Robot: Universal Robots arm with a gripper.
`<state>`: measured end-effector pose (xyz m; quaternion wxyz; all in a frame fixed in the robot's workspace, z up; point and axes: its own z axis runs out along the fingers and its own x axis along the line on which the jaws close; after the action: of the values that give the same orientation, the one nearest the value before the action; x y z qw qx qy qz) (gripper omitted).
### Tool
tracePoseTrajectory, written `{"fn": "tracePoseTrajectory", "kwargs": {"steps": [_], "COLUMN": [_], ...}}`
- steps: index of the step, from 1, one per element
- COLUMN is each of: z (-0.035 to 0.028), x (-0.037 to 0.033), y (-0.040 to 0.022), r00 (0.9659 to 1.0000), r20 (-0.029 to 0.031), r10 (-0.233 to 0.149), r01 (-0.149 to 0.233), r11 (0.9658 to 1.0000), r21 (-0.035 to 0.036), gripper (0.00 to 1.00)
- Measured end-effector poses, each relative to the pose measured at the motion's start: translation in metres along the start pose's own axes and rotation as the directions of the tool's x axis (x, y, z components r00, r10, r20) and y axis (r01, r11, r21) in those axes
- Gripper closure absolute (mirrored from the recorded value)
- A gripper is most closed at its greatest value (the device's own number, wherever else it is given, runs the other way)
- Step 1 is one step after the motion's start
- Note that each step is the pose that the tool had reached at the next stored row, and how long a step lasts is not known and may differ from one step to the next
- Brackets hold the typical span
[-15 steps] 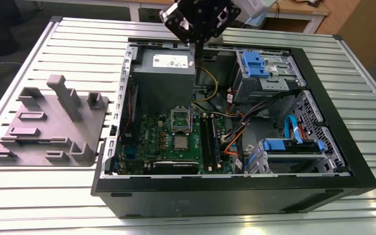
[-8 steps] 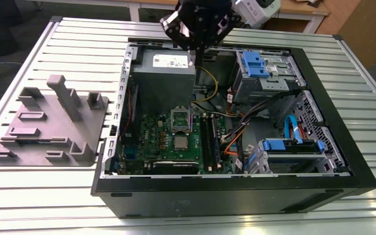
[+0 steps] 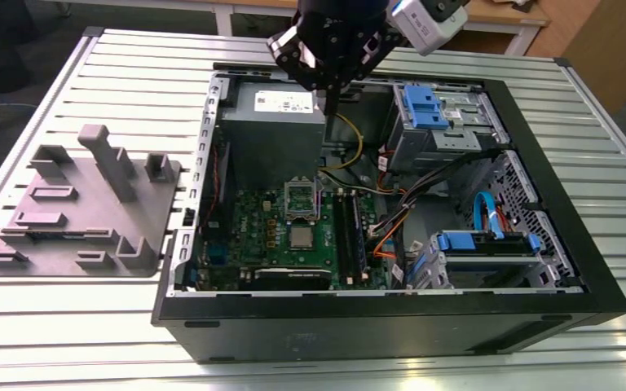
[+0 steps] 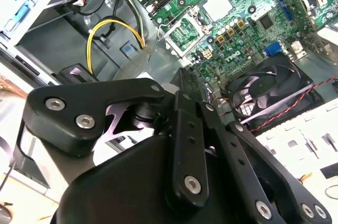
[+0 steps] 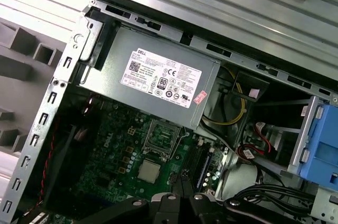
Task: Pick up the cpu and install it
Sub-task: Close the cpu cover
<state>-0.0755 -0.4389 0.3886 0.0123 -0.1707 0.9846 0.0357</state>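
Cpu (image 3: 302, 237) in the exterior view: flat on the green motherboard (image 3: 253, 220) inside the open computer case (image 3: 400, 330), just beside the raised socket frame (image 3: 300, 198). Gripper (image 3: 329, 110) high over the grey power supply (image 3: 270, 130), well apart from the cpu; jaws pressed together, gripping nothing. Grey fixture plate (image 3: 74, 220) on the slatted table (image 3: 74, 326), toward the exterior view's left of the case.

Second wrist view: cpu (image 4: 217, 5) silvery and flat on the board, well beyond the gripper (image 4: 189, 76); jaws closed and empty; black fan (image 4: 264, 92) at the board's edge.

First wrist view: cpu (image 5: 149, 171) next to the socket frame (image 5: 161, 134), near but clear of the closed gripper (image 5: 185, 184), nothing between the jaws.
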Motion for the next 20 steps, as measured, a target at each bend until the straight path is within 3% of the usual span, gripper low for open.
{"fn": "tracePoseTrajectory", "kwargs": {"steps": [20], "z": [0.0038], "x": [0.0001], "y": [-0.0003], "r00": [1.0], "r20": [0.0], "r10": [0.0], "r01": [0.0], "r11": [1.0], "r21": [0.0], "gripper": [0.89]}}
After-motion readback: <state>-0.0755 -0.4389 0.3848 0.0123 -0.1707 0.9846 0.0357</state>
